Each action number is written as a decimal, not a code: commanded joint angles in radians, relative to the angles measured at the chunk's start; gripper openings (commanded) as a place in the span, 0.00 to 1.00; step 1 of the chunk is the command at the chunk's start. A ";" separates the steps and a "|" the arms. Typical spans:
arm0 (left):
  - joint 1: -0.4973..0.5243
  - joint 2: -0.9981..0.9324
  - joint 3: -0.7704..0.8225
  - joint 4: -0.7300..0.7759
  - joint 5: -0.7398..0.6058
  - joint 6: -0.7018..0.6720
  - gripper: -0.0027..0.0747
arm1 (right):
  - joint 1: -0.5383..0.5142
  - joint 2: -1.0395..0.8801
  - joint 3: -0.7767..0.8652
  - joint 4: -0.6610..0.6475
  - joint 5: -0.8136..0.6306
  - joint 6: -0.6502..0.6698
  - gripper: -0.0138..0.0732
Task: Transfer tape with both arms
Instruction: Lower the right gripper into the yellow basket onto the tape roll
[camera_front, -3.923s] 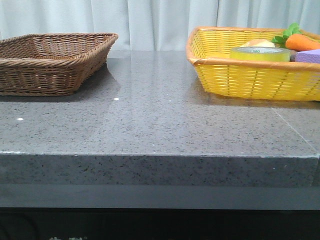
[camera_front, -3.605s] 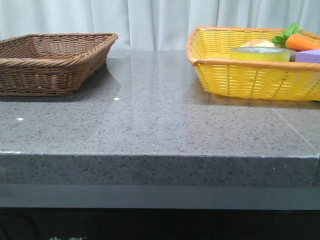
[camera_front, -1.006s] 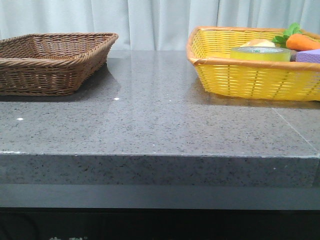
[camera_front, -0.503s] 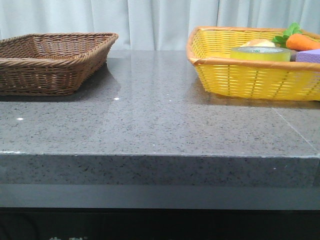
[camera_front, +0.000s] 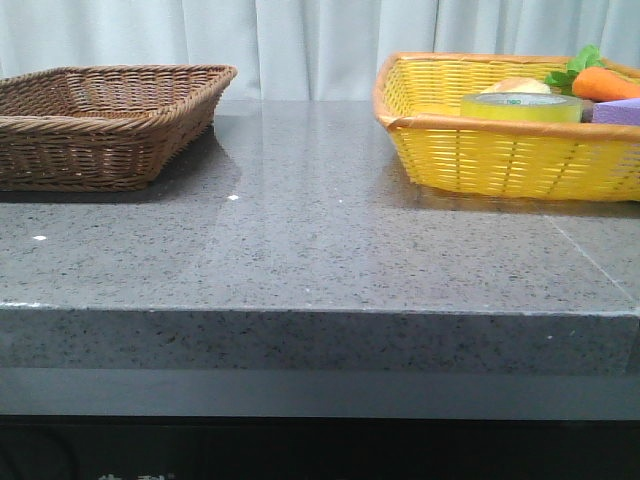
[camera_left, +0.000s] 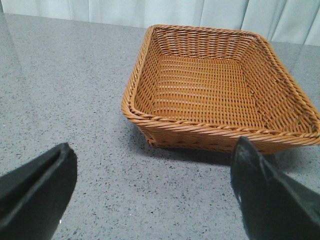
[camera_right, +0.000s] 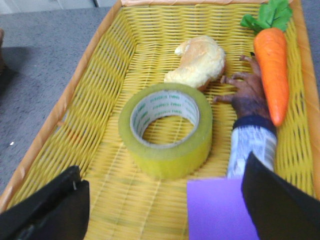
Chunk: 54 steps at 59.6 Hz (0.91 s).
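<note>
My right gripper (camera_right: 165, 210) hangs over the yellow basket (camera_right: 85, 95) with its fingers spread wide and nothing between them. The tape (camera_right: 166, 129) lies flat on the basket floor, hole facing up, its white core showing green lettering. Just behind it sits a pale bread-like piece (camera_right: 199, 61), close to the roll, though I cannot tell whether they touch. A toy carrot (camera_right: 271, 70) lies along one wall of the basket, a dark doll-like arm with a printed sleeve (camera_right: 250, 120) beside it, and a purple block (camera_right: 220, 209) lies near my fingers.

My left gripper (camera_left: 150, 200) is likewise released, holding nothing, above the grey speckled surface (camera_left: 60, 90) just in front of the brown wicker basket (camera_left: 220, 85).

From the front, the brown basket stands on the left of the surface and the yellow one on the right (well apart), with only the tape's upper part showing above the yellow rim.
</note>
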 joint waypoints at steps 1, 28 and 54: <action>0.000 0.009 -0.039 0.000 -0.077 -0.003 0.83 | -0.024 0.078 -0.132 0.003 0.005 0.011 0.88; 0.000 0.009 -0.039 0.000 -0.077 -0.003 0.83 | -0.044 0.499 -0.596 -0.107 0.288 0.113 0.66; 0.000 0.009 -0.039 0.000 -0.077 -0.003 0.83 | -0.044 0.594 -0.611 -0.108 0.276 0.114 0.66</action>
